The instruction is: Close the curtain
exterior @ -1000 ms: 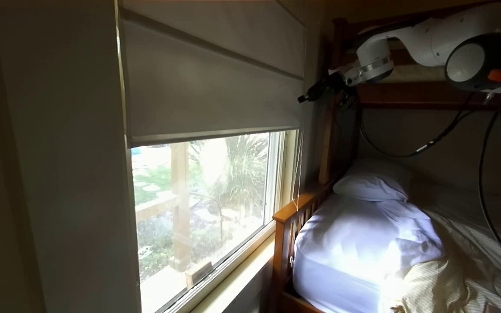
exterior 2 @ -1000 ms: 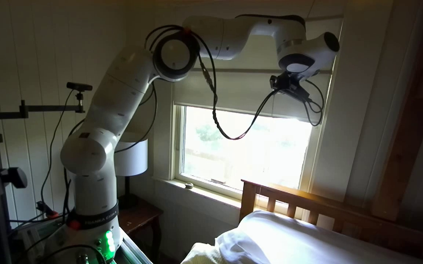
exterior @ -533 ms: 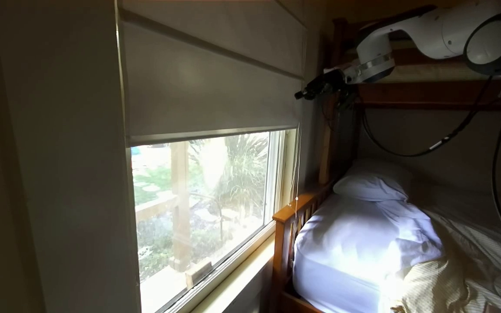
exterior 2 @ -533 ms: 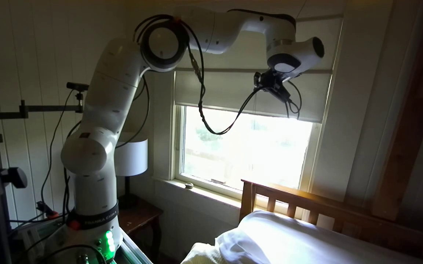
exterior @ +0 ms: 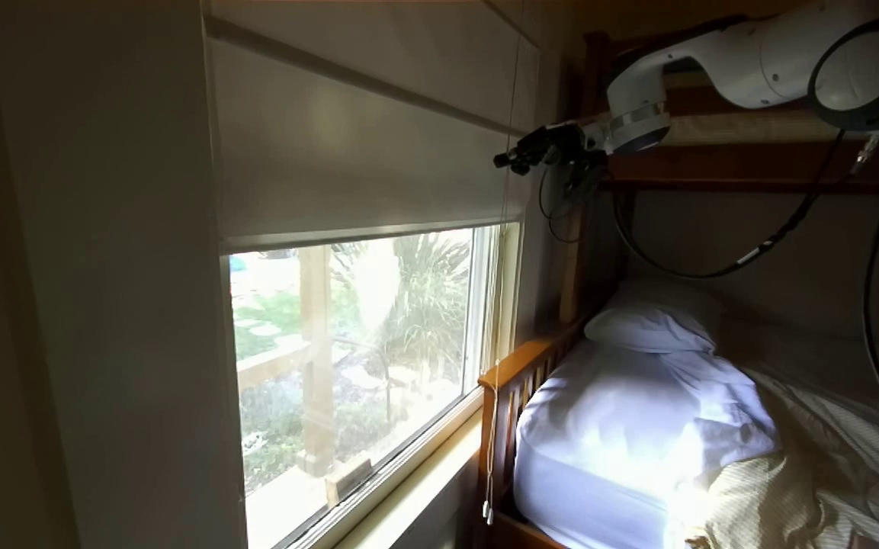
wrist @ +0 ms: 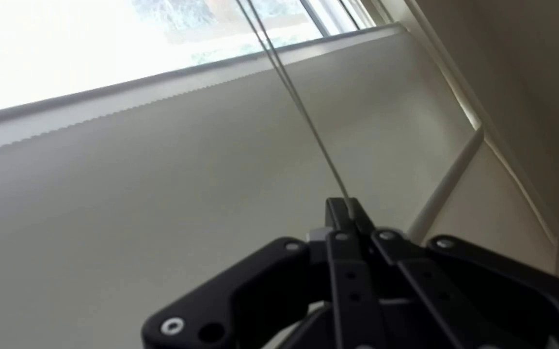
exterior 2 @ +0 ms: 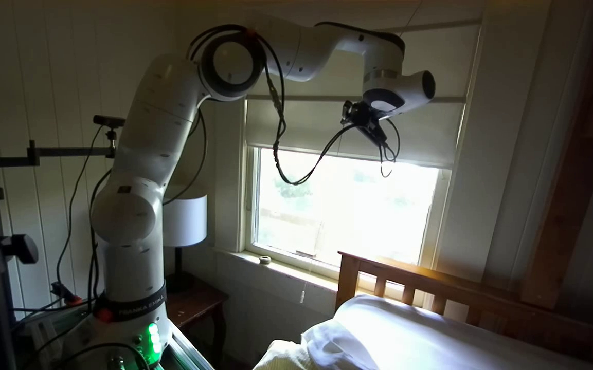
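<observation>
Wrist view, left to right: curtain (wrist: 114, 218) covers the left and middle, its lower edge only partway down the window (wrist: 66, 53), so not closed; thin cords (wrist: 326, 154) converge and run to the fingers (wrist: 336, 213), which are pressed together with cord pinched at the very tips; a batten (wrist: 446, 186) shows just to their right. My read: step in hand is working the cord to let the curtain down. To do it well: hold the pinch firm, since thin cord at the tips could slip; ease it sideways in case it's locked up top, then feed it upward slowly so the curtain drops level. No yanking, no early release. Hard to see: can't tell whether one cord or both are gripped, and the window is blown out. In an exterior view, same order: curtain top is cropped, so whatever holds the cord up there doesn't show; pulls (exterior: 489, 514) overlap the bed rail (exterior: 527, 355), touching or apart unclear, possible snag; fingers too dark to read; arm (exterior: 763, 67) runs out of frame at right.
</observation>
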### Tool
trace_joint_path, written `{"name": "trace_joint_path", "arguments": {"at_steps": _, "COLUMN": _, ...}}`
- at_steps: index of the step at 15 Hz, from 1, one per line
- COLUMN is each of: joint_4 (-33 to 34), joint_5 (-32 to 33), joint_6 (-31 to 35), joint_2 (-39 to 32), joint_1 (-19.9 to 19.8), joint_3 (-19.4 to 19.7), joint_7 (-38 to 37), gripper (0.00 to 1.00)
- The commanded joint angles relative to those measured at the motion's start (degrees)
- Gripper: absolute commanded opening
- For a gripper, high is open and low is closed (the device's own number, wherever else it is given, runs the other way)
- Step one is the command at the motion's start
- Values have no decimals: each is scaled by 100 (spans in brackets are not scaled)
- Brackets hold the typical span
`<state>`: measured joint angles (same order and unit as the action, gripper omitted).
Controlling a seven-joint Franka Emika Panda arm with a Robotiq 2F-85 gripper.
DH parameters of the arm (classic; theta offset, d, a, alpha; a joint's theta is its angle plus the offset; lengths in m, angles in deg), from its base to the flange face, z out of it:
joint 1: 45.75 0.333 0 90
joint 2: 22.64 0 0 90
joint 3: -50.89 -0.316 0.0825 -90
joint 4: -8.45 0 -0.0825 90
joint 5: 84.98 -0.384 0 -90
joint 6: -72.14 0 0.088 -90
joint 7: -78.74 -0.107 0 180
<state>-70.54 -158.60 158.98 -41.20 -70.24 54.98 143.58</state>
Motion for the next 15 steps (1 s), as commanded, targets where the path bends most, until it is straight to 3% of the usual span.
{"name": "trace_joint_path", "arguments": {"at_steps": 1, "joint_4": -710, "joint_5": 164, "joint_6": -413, "joint_2": -35, "joint_1": 329, "joint_3": 171, "joint_7": 264, "gripper": 0}}
{"name": "trace_joint_path", "arguments": {"at_steps": 9, "joint_4": -199, "joint_5": 922, "joint_6": -111, "joint_2": 342, "joint_1": 440, "joint_3": 653, "joint_7": 420, "gripper": 0}}
{"name": "trace_joint_path", "arguments": {"at_steps": 15, "joint_4": 272, "joint_5": 1424, "joint_6": 30, "joint_2": 540, "joint_1": 676, "joint_3": 532, "joint_7": 996, "gripper": 0}}
